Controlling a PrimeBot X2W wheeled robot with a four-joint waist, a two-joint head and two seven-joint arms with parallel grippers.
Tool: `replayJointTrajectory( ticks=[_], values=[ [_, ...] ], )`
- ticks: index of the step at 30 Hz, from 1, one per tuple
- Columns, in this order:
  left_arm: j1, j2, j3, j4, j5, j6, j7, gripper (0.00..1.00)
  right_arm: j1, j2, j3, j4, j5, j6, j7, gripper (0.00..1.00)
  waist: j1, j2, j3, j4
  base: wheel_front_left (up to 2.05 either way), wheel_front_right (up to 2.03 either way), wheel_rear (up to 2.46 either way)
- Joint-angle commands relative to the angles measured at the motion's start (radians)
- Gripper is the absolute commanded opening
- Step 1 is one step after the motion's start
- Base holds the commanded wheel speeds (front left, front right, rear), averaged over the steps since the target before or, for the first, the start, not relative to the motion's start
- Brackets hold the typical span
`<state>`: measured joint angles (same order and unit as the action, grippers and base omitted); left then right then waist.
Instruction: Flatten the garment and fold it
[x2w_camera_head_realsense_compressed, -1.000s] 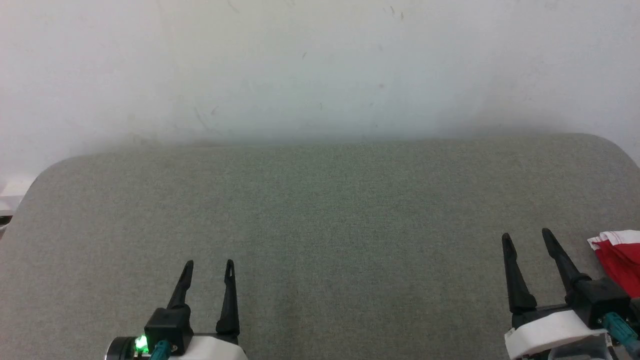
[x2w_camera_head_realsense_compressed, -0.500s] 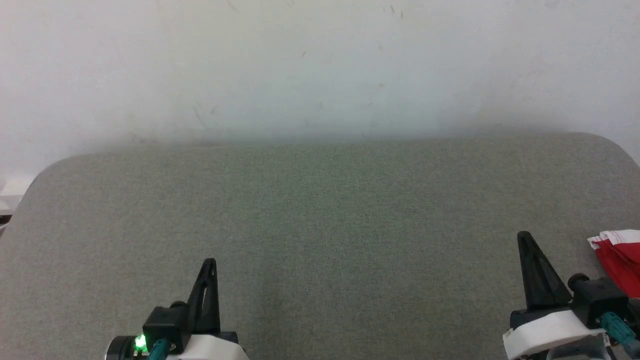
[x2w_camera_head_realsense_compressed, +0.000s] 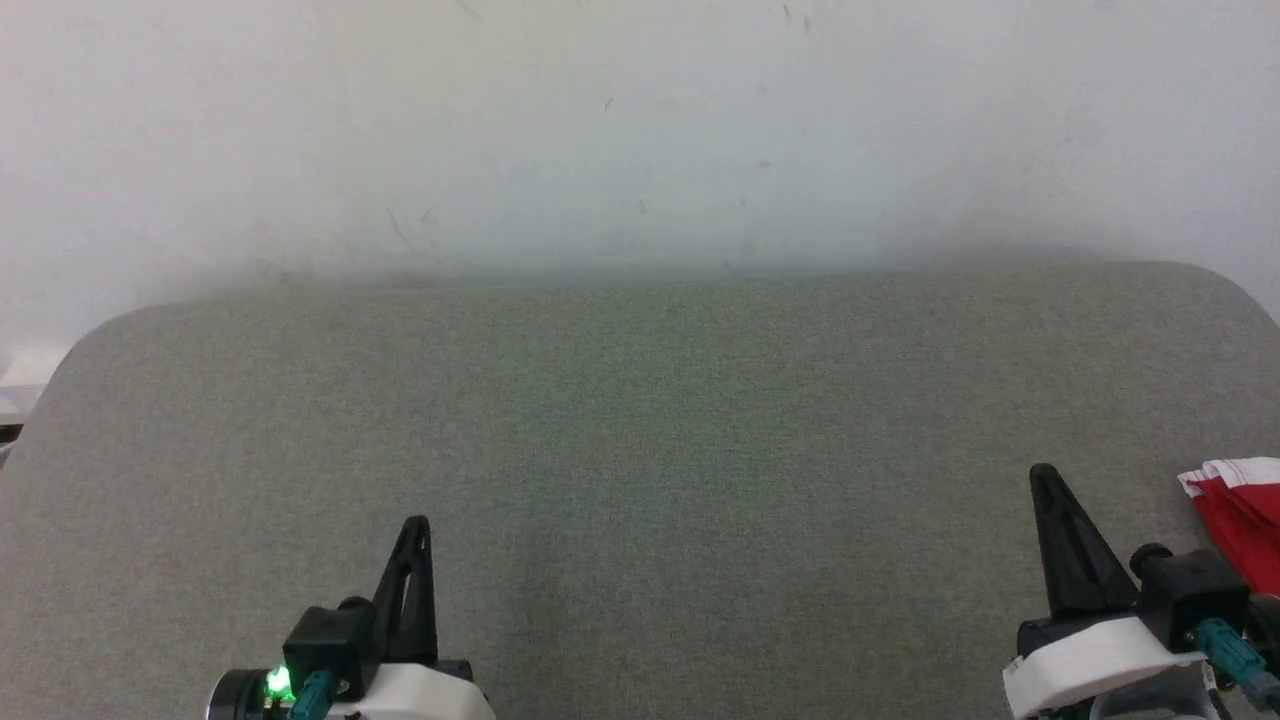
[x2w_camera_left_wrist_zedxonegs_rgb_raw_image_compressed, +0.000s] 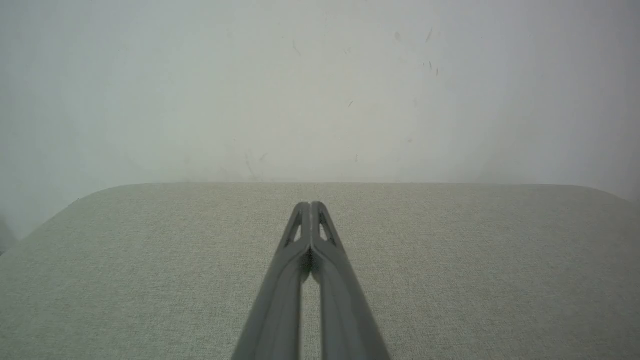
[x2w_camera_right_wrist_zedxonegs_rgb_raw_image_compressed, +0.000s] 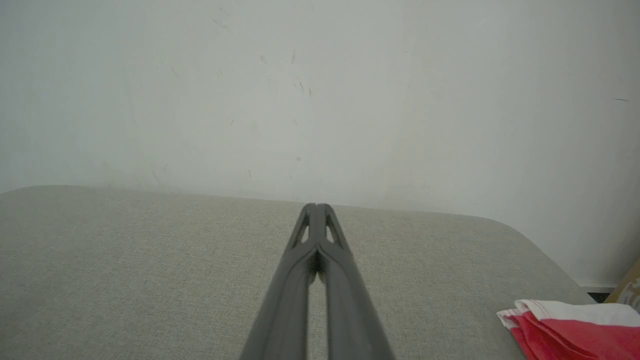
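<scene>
Red garment (x2w_camera_head_realsense_compressed: 1238, 512) just right of right gripper (x2w_camera_head_realsense_compressed: 1043, 478), not touching. It and left gripper (x2w_camera_head_realsense_compressed: 418, 527): fingers pressed together, empty, pointing forward over table (x2w_camera_head_realsense_compressed: 640, 430).

The garment (x2w_camera_head_realsense_compressed: 1238, 505), just right of the black-fingered right gripper (x2w_camera_head_realsense_compressed: 1041, 473), is bright red with a white edge, the table (x2w_camera_head_realsense_compressed: 640, 430) speckled grey-green, the wall (x2w_camera_head_realsense_compressed: 640, 130) off-white with faint dark scuffs, and a green light (x2w_camera_head_realsense_compressed: 278, 683) glows behind the black left gripper (x2w_camera_head_realsense_compressed: 416, 524).

It looks like a bare lab or test room: a grey fabric-covered worktop (x2w_camera_head_realsense_compressed: 640, 450) with rounded corners stands against a plain, scuffed white wall (x2w_camera_head_realsense_compressed: 640, 130).
</scene>
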<state>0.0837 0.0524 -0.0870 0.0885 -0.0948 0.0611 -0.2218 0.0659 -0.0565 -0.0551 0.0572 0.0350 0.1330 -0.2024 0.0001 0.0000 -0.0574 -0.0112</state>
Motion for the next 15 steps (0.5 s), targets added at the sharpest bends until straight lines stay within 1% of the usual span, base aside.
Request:
replayJointTrajectory(
  ticks=[1, 15],
  values=[
    [-0.011, 0.000, 0.006, -0.007, 0.012, -0.008, 0.004, 0.00, -0.009, 0.001, 0.005, -0.005, -0.005, 0.000, 0.008, 0.00, 0.0000, 0.0000, 0.001, 0.000, 0.00, 0.00, 0.00],
    [-0.021, -0.001, 0.017, -0.017, 0.023, -0.015, 0.033, 0.00, -0.017, 0.002, 0.011, -0.012, -0.009, -0.001, 0.034, 0.00, -0.0001, 0.0000, 0.008, 0.002, 0.00, 0.00, 0.00]
  ],
)
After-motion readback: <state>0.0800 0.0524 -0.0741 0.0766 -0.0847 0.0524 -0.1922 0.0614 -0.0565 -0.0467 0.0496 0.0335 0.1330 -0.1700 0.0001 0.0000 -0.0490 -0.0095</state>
